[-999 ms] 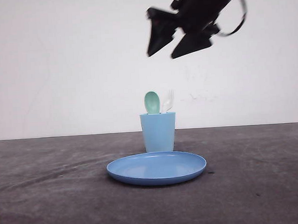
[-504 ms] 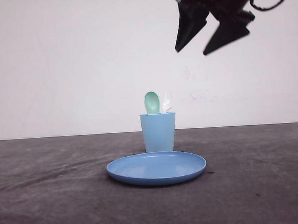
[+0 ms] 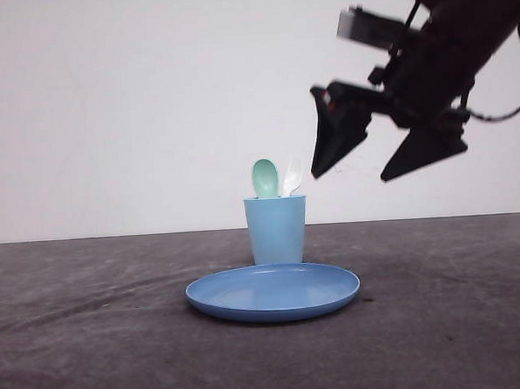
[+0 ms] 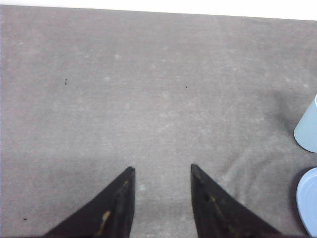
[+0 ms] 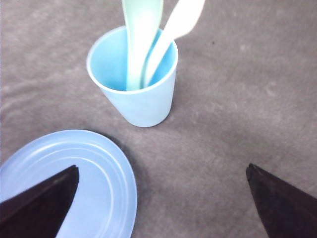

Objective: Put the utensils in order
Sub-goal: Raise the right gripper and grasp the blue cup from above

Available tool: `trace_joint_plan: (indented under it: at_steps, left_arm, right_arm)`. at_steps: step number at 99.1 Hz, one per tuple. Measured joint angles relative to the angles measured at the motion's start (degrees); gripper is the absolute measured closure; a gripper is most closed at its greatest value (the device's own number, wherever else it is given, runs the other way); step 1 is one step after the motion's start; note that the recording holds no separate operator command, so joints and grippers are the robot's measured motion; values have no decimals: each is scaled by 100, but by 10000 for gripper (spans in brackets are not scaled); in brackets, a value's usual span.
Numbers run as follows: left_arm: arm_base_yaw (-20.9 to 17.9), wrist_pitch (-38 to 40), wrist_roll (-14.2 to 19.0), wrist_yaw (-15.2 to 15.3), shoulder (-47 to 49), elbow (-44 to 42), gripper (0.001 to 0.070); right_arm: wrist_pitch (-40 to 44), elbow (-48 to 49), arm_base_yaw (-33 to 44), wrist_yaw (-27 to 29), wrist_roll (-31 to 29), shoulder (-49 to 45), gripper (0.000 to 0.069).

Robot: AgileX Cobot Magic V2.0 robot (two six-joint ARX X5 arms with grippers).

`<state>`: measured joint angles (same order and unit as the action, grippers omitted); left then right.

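Though both utensils stand inside the light blue cup (image 3: 277,229), I judge the sorting itself not to be done yet. My mint-green spoon (image 3: 265,178) sits bowl-up, and the white fork (image 3: 291,177) leans just beside it, tines up, their handles down in the cup where I cannot see them. From the right wrist camera the two cross near the rim, the spoon (image 5: 142,34) more upright and the fork (image 5: 174,29) tilted outward, resting against the cup's (image 5: 133,99) wall, which is what keeps them standing.

The cup stands near the middle of the grey tabletop (image 3: 93,343), toward its far edge, directly behind the round blue plate (image 3: 273,291); from the front I cannot tell whether they touch, but the right wrist camera shows a strip of bare cloth between the cup and the plate (image 5: 74,173).

My right gripper (image 3: 358,175) hangs in the air above and to the right of the cup, fingers spread wide and holding nothing, well clear of the fork. My left gripper (image 4: 161,170) hovers over bare cloth, fingers parted and holding nothing, with the cup (image 4: 308,129) and plate (image 4: 308,198) off to one side.
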<state>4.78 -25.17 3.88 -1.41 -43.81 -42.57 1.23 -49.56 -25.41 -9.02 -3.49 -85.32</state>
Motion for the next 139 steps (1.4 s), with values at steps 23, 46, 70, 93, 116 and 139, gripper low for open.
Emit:
trace_joint_plan:
  at_steps: [23, 46, 70, 93, 116, 139]
  left_arm:
    - [0, 0, 0, 0, 0, 0, 515]
    - [0, -2, 0, 0, 0, 0, 515]
    - [0, -4, 0, 0, 0, 0, 515]
    - [0, -4, 0, 0, 0, 0, 515]
    - [0, -7, 0, 0, 0, 0, 515]
    - [0, -7, 0, 0, 0, 0, 515]
  right_arm:
    - [-876, 0, -42, -177, -149, -861, 9]
    - [-1834, -129, -153, -389, -149, -1480, 9]
    - [-1893, -1010, -151, -599, -149, -2271, 9]
    - [-1672, -1755, -151, -601, -146, -2896, 9]
    - [-1661, -1784, -157, -601, -76, -2929, 12]
    - [-1665, -1784, -201, -597, 57, -2929, 204]
